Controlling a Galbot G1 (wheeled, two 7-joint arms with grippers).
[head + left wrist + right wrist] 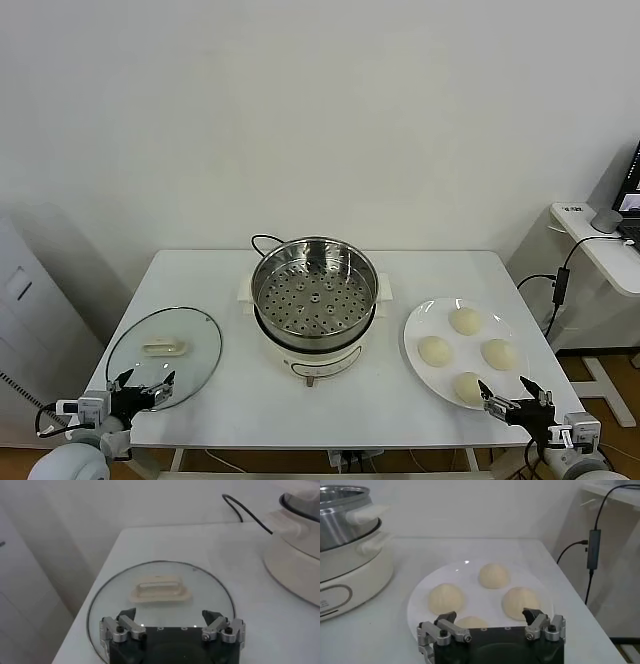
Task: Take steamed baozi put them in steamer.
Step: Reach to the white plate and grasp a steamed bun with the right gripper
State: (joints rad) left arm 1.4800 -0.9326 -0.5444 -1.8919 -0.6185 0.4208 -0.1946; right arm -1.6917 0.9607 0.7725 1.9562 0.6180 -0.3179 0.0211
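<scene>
Steamer [314,300] at the centre of the white table [230,390], uncovered, its perforated tray bare; a black cord [262,240] leaves it at the rear. Four baozi [466,321] lie on a white plate [420,325] just right of the steamer, none in the pot. Glass lid [164,345] with cream handle lies flat on the table to the left, apart from the steamer.

Left claw [143,385] at the table's near left corner, over the lid's near rim, fingers spread wide, holding nothing. Right claw [512,392] at the near right edge, just beside the nearest bun, fingers likewise spread wide and empty; it does not touch the plate.
</scene>
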